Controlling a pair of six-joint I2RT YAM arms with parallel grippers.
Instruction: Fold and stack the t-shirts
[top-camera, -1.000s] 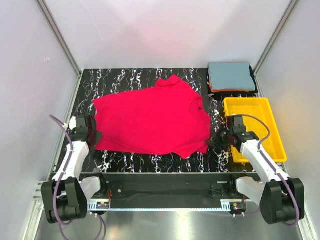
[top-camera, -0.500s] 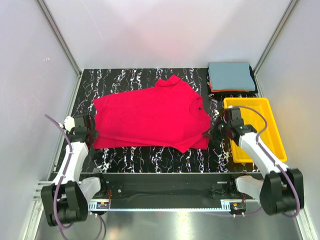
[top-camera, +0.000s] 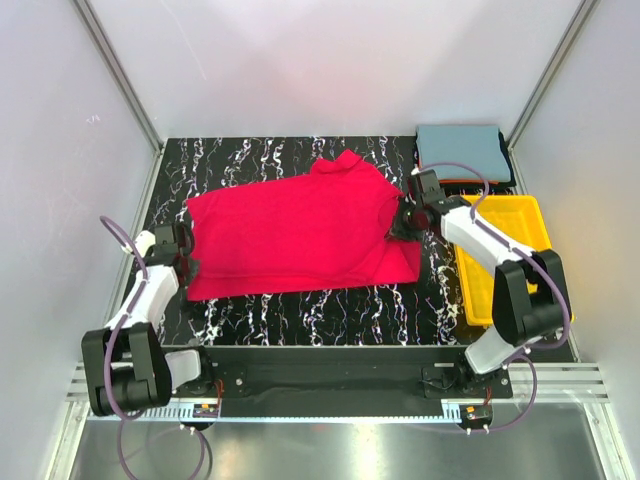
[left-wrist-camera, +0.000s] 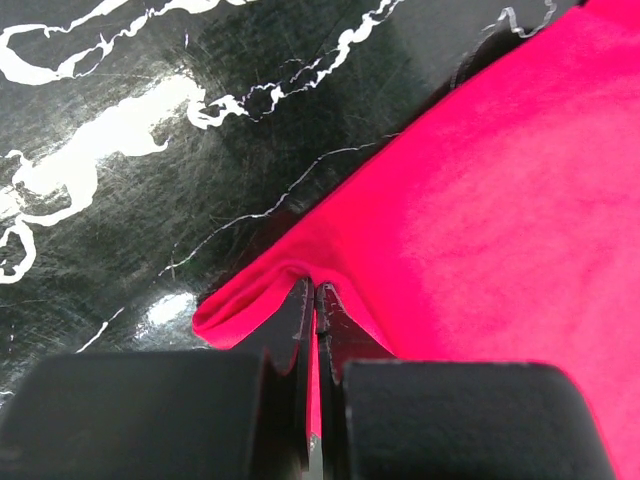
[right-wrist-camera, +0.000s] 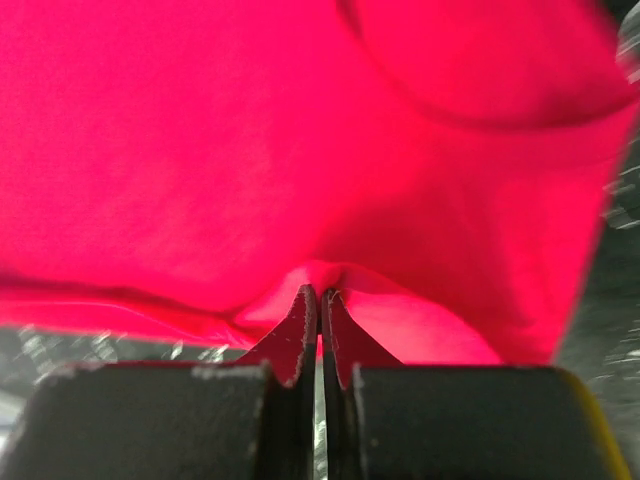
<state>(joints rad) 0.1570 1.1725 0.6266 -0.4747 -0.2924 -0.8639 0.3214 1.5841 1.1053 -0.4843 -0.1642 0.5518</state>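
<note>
Counter (top-camera: 300, 312), glossy black with white veining, carries the red t-shirt (top-camera: 290, 235), soft matte cloth spread across its middle. Folded grey-blue, orange and dark t-shirts (top-camera: 462, 152) sit stacked at the far right corner. The left hand (top-camera: 190, 268) is clamped on its hem corner, the right hand (top-camera: 404, 222) on its collar-side edge. Such thin pinches could slip, and uneven pulls would skew the fold.

Crimson t-shirt (top-camera: 300, 235), black white-veined table (top-camera: 250, 160), yellow tray (top-camera: 535, 215)
</note>
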